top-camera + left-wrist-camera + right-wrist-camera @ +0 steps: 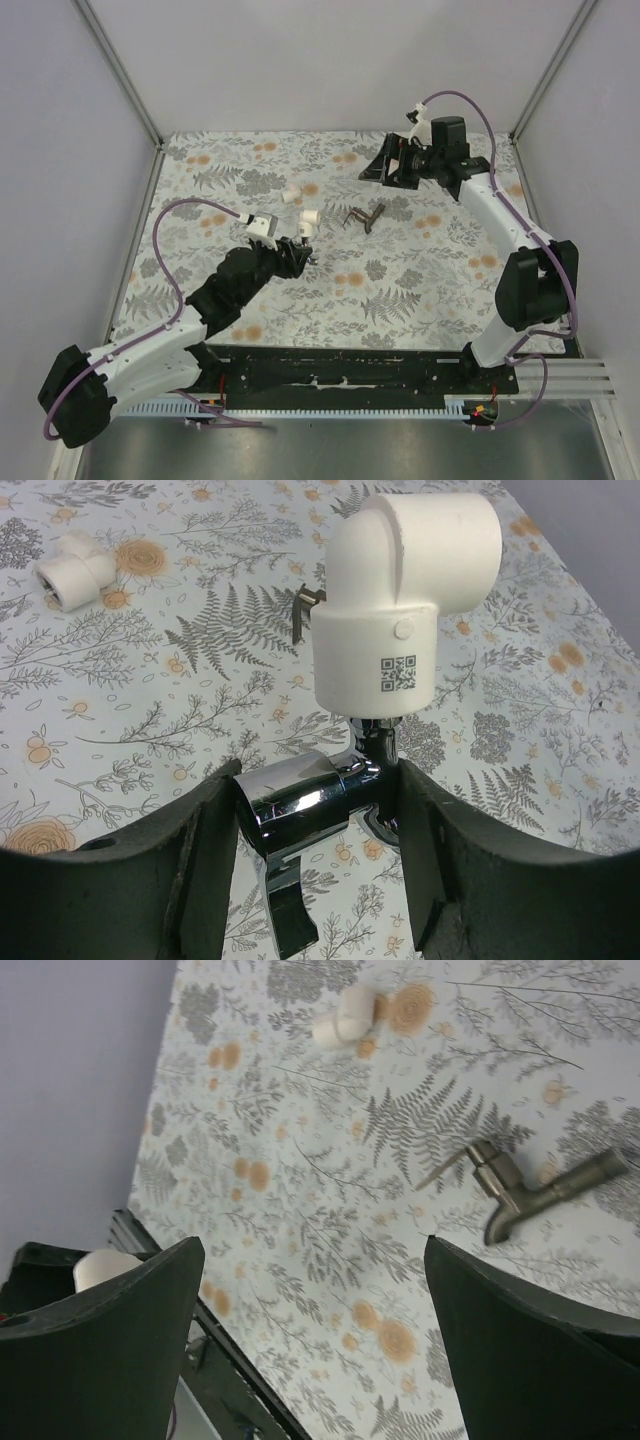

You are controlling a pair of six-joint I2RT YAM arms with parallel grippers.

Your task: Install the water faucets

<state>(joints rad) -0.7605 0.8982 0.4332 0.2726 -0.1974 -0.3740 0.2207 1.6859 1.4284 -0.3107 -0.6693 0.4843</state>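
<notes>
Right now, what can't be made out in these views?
- Left wrist: how deep the held faucet sits in the elbow; the elbow's rim covers the thread.
- Top external: held faucet too small, mostly under the left pincer.
- Right wrist: loose faucet blurred, thread unreadable.
- Right wrist: white object mostly behind a finger of the right pincer; unidentifiable.

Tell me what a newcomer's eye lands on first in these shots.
First, the chrome faucet clamped in the left gripper, with a white elbow fitting bearing a QR code seated on its top end, left of centre in the top view. Next, a second faucet lying loose on the floral table near its centre, while the right gripper hangs open toward the far right corner.
</notes>
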